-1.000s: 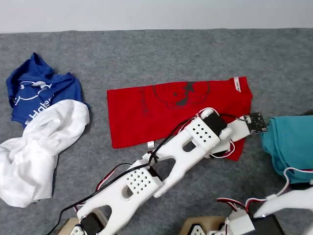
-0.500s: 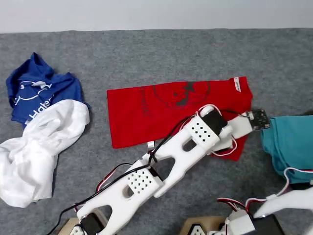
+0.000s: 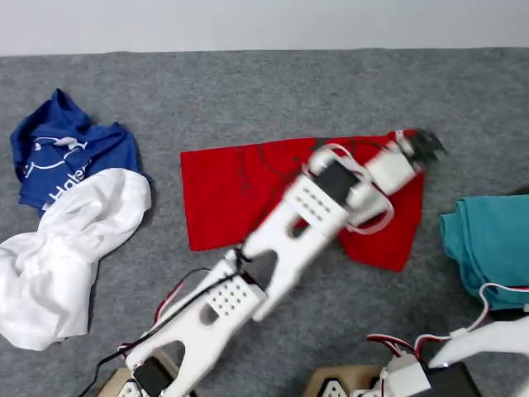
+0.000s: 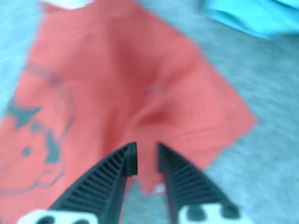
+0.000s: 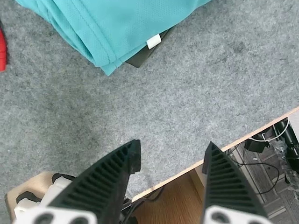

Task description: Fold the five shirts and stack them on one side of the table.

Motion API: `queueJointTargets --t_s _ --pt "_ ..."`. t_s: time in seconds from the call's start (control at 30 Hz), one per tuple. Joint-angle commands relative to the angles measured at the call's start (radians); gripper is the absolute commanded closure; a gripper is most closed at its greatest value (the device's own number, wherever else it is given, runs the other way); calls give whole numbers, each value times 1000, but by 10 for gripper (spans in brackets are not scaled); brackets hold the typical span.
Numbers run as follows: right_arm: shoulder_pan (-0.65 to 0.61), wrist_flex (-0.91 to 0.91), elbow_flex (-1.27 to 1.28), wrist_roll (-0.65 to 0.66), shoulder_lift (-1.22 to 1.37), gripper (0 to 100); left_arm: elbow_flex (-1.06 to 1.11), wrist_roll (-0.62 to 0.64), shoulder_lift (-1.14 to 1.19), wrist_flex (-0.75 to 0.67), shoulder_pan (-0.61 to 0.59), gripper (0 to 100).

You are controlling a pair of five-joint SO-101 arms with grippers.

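The red shirt lies flat in the middle of the grey table, print up. My left gripper hangs over its right part, by the near edge. In the left wrist view the gripper is shut to a thin slit, with the red shirt below; I cannot tell whether it pinches cloth. A folded teal shirt sits at the right edge. My right gripper stands open over bare table near the teal shirt. Blue and white shirts lie crumpled at the left.
A dark cloth edge peeks out from under the teal shirt. The table's near edge runs close behind my right gripper, with cables below it. The right arm rests at the bottom right of the high view.
My left arm swung a little way in from the red shirt's near edge, over its right part. The shirt's outline looks unchanged. The right arm stayed still.
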Motion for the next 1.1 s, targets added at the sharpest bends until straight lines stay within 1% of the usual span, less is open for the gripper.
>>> queueJointTargets --t_s 0.0,0.13,0.2,0.37,0.43,0.53,0.63,0.73,0.87,1.07 --pt "5 35 -6 9 -39 768 -41 138 -64 29 -124 801" --pt "5 31 -6 11 -39 768 97 181 -137 29 -239 801" --pt "5 28 -8 12 -39 768 234 184 -206 29 -284 801" --pt "-12 31 -8 86 -38 768 621 189 -430 26 -404 821" --pt "-12 28 -8 87 -38 768 748 195 -505 25 -462 831" --pt "-12 28 -8 87 -38 768 889 244 -583 23 -566 831" --pt "-12 28 -8 87 -38 768 977 258 -601 18 -658 830" --pt "-12 28 -8 87 -38 768 1055 250 -600 15 -715 828" --pt "-12 30 -8 89 -38 768 1115 238 -600 15 -750 790" --pt "-7 33 -8 89 -39 768 1125 236 -598 14 -747 763"
